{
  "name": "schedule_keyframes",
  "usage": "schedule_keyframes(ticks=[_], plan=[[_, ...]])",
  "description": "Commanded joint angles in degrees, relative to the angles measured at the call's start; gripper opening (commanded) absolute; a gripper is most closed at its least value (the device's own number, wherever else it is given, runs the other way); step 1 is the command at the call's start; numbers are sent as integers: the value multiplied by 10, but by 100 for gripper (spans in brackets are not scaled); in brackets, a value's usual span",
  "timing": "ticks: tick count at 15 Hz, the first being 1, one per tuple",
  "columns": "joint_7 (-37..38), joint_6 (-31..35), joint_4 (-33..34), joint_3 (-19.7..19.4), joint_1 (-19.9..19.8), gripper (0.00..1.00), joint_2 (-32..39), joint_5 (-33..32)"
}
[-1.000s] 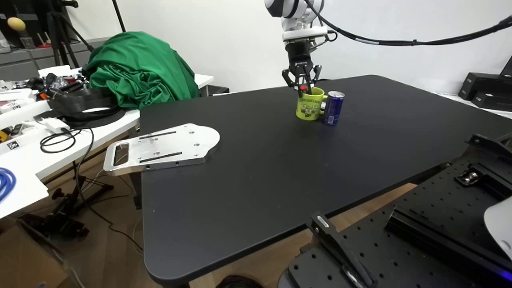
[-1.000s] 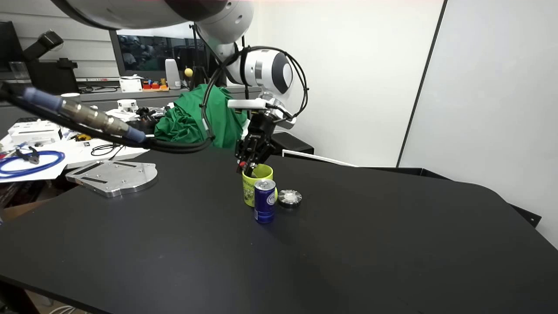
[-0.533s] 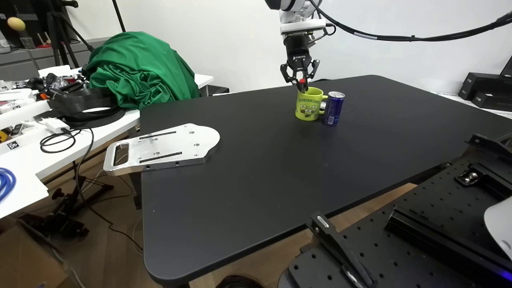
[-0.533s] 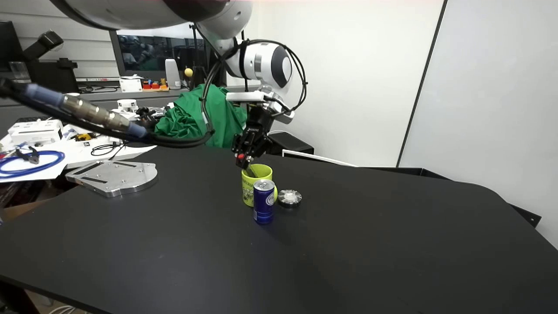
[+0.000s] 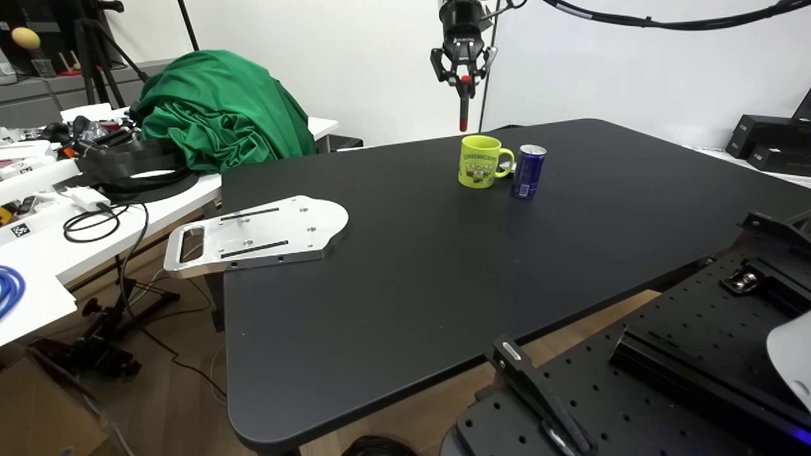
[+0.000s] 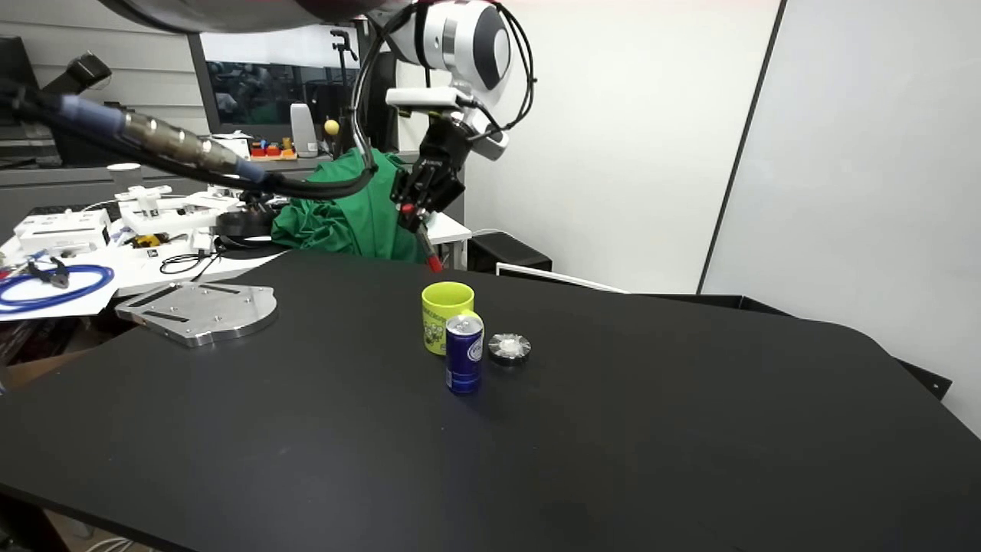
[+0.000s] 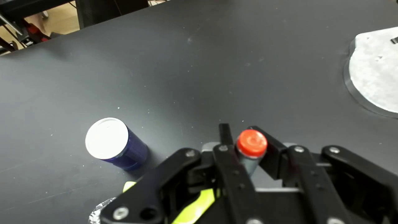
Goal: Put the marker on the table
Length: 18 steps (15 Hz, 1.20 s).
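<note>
Mug beside can on table

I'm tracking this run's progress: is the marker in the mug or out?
Out. The jaws hold the marker, and in both exterior views its lower red end shows clear above the rim of the yellow mug.

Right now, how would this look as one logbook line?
gripper: closed on marker | marker: held above yellow mug | table: marker not yet placed

The marker, slim and grey with red at both ends, is held in the air, tilted, one end pointing down, well apart from the table, a broad matte black top with rounded corners that lies flat beneath it
</note>
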Motion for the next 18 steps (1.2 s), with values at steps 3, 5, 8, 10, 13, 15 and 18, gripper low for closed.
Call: schedule_keyframes(ticks=[3,5,8,10,13,15,18], plan=[[-5,-53,53,28,10,5,-35,27],[-35,-32,48,35,22,5,-48,22],[-63,78,26,33,45,5,-61,18],[-70,175,2,32,60,5,-65,24],[-92,290,-74,28,84,5,-77,18],[-105,361,-147,26,98,5,-91,15],[-121,447,-235,24,117,5,-97,13]])
